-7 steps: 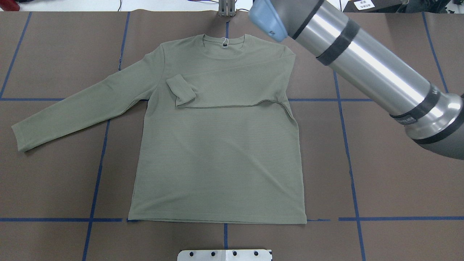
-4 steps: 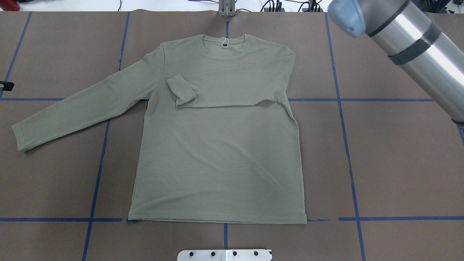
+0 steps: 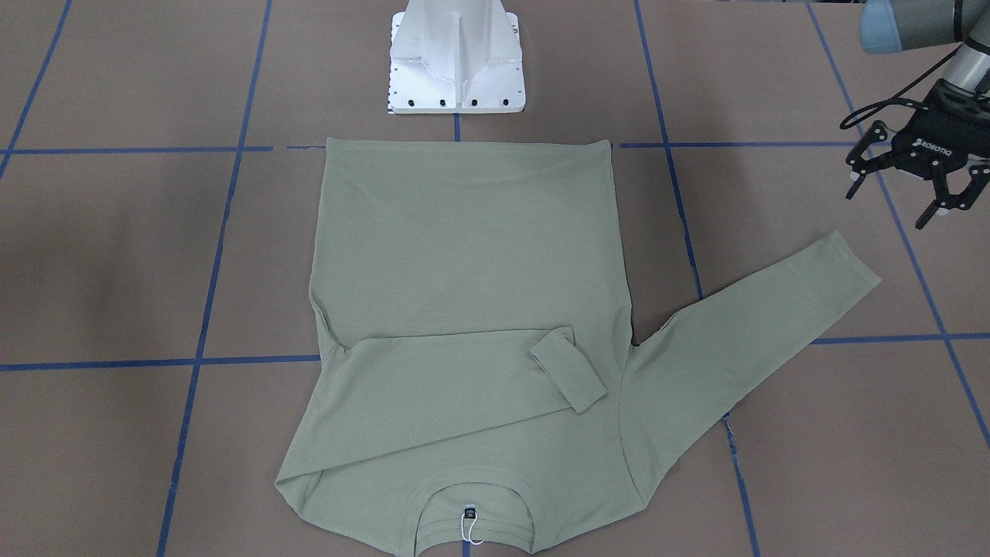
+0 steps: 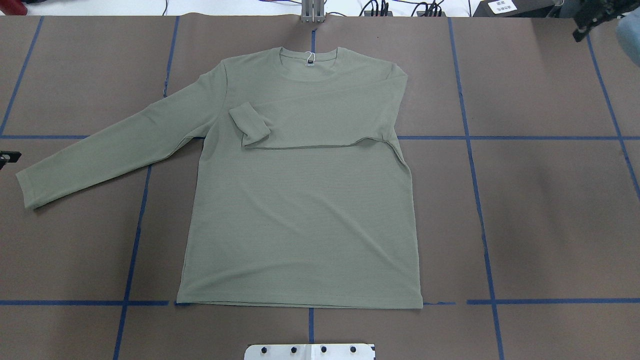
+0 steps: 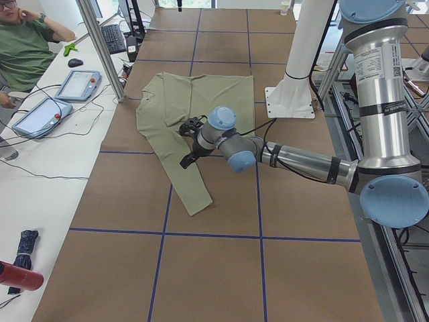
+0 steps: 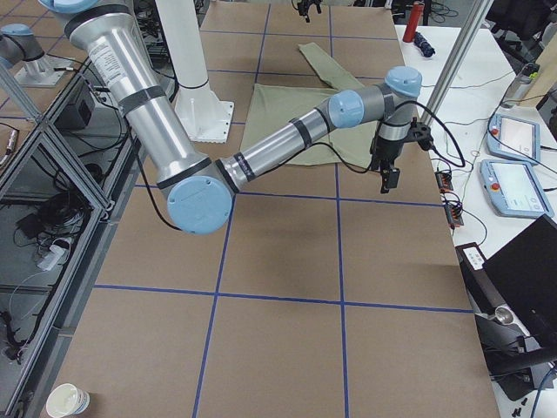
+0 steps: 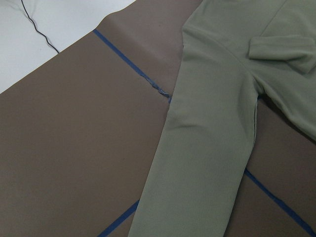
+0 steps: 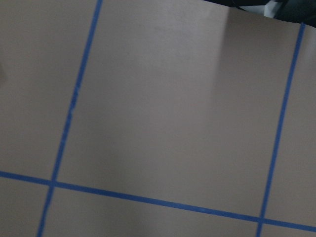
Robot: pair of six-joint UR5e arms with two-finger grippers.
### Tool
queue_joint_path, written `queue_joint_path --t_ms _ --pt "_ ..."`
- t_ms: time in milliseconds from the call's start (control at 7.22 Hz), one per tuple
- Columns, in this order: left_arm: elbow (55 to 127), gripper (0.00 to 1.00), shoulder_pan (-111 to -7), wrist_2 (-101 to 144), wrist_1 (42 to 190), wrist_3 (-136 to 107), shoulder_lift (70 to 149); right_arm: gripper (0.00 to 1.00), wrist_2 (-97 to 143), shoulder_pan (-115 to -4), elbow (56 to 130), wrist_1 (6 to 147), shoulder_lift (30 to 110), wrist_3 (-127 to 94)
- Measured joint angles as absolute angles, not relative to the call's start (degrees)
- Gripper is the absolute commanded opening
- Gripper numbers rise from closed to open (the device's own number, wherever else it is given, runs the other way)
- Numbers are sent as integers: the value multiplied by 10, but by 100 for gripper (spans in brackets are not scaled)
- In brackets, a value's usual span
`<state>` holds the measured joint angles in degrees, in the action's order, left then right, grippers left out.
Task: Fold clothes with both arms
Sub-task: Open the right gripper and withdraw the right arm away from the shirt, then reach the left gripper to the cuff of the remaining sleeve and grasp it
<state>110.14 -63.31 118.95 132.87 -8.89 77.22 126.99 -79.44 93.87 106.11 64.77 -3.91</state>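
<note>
The pale sage-green shirt [image 4: 300, 210] lies flat on the brown table, collar and black neck tag [image 4: 310, 62] at the far side. One sleeve is folded across the chest, its cuff [image 4: 248, 125] lying on the body. The other sleeve [image 4: 110, 150] stretches out flat to the view's left. My left gripper [image 3: 897, 203] is open and empty, hovering just beyond that sleeve's cuff [image 3: 851, 267]; the left wrist view looks down on the sleeve [image 7: 207, 163]. My right gripper [image 4: 592, 20] is far off the shirt at the table's far right corner; I cannot tell whether it is open.
The white pedestal base [image 3: 456, 62] stands at the near edge behind the hem. Blue tape lines [image 4: 480, 210] grid the table. A metal post [image 4: 312, 12] stands beyond the collar. An operator [image 5: 27, 47] and control tablets [image 5: 77, 84] are at a side bench.
My right arm has swung out of the overhead view toward the far right corner. A bit of my left gripper has come in at that view's left edge and moved nearer the cuff.
</note>
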Motion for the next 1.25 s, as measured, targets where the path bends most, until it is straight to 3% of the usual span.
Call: queue_joint_path --t_ms 416,831,1109,1247 --pt "994 100 -578 1154 1473 -92 736 100 1297 -859 971 1058 753 99" --pt "944 99 -513 1125 1519 -91 736 100 1300 -864 987 1058 773 107" --pt "934 82 -486 1113 1521 -90 738 100 1298 -864 990 1058 777 107" --pt "929 82 -480 1108 1521 -89 739 100 1298 -864 991 1057 779 106"
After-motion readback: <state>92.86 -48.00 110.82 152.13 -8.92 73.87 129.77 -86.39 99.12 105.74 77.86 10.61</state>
